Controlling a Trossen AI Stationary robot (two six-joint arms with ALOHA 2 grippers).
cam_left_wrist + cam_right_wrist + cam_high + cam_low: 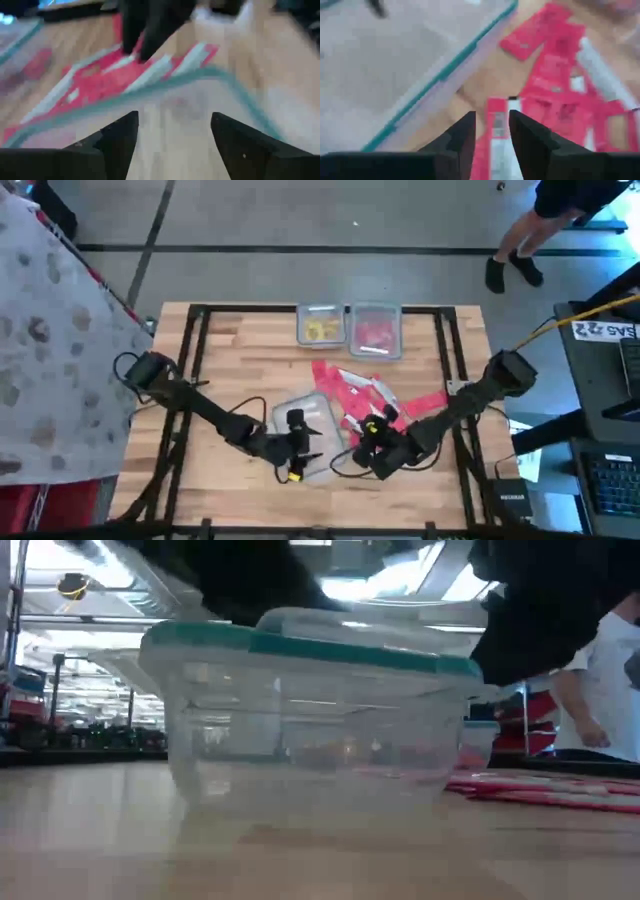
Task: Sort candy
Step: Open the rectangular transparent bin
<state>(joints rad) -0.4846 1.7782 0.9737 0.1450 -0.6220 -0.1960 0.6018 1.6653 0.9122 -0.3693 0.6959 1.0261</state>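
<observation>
From where I'm standing the left pincer (296,442) hangs over the near edge of the clear plastic tub with the teal rim (312,430), fingers spread wide and nothing between them. That tub sits near the front middle of the pale wooden butcher-block bench (230,350), looks rigid and see-through, and I can't make out anything inside it.

Just to its right is the pile of flat red and pink rectangular candy packets (365,395), glossy crinkly wrappers with white strips on some, fanned out and overlapping, all lying flat on the wood. The right pincer (372,438) is held above the near-left side of that pile, clearly the closer arm. Its fingers stand narrow, well above one red packet with a white stripe (496,135); that packet's long axis runs straight away from the wrist, in line with the fingers. It's not pinched or about to be.

Two small clear tubs at the far edge: one holding yellow pieces (321,327), one holding red ones (376,332).
</observation>
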